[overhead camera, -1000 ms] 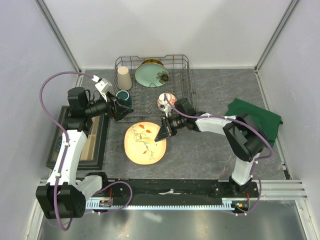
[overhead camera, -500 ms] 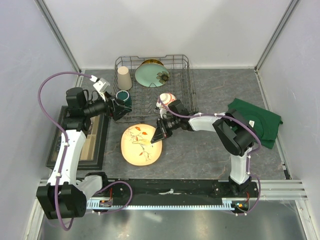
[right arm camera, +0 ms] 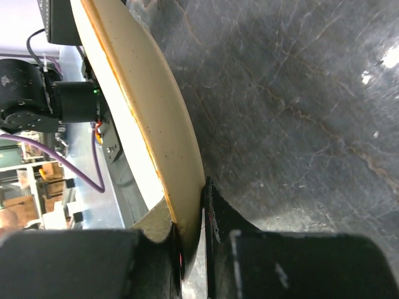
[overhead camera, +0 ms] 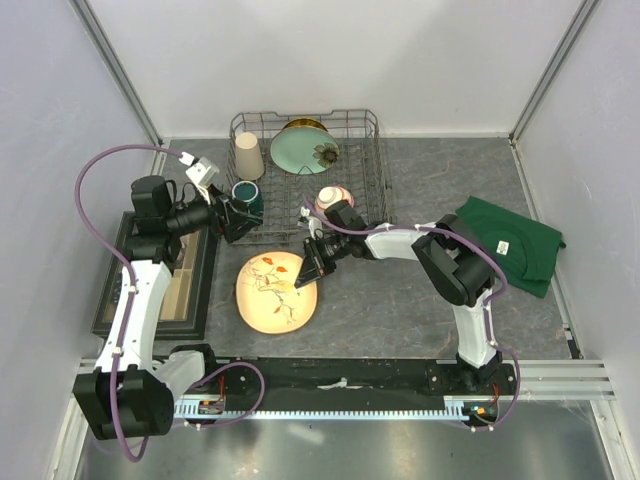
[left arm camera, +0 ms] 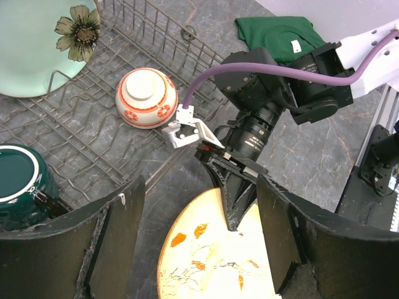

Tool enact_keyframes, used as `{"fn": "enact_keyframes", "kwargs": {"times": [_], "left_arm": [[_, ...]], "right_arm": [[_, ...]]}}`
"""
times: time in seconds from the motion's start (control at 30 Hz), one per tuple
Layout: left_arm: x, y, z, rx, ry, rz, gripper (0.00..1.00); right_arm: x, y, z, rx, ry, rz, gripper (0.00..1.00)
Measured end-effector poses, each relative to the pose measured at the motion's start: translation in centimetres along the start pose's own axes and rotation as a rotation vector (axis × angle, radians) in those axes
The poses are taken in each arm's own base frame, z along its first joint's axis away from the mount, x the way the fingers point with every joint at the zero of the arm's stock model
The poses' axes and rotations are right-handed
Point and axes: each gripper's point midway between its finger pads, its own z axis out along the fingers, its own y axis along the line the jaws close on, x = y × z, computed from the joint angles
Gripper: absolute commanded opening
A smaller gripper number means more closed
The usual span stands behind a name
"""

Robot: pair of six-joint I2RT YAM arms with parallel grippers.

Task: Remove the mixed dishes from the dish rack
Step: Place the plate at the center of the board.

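While my right arm is lying stretched low toward 9 o'clock, my right gripper (overhead camera: 308, 272) is pinching the cream floral plate (overhead camera: 268, 295) by its 2 o'clock rim, at 6 o'clock of the dish rack (overhead camera: 374, 150). My left gripper (overhead camera: 232, 218) is hanging spread beside the racked dark green mug (overhead camera: 247, 195).

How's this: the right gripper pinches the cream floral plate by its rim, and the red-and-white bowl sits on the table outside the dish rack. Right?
Not quite. The red-and-white bowl sits inside the dish rack, on its wire floor, as the left wrist view shows. The rest holds: the right gripper pinches the cream floral plate by its rim.
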Motion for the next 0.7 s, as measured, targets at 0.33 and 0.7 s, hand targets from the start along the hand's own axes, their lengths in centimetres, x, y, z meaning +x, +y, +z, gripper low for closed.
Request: {"fn": "enact_keyframes", "kwargs": {"times": [0.33,0.7], "left_arm": [[0.59,-0.53,-0.4,0.005,0.0,-0.002,0.79],[0.93,-0.8,-0.53,0.009,0.0,-0.003,0.79]], "right_arm": [[0.21,-0.72,0.39,0.044,0.003,-0.045,0.0],[0.89,-0.65,-0.21,0.092,-0.011,-0.015,0.0]]}}
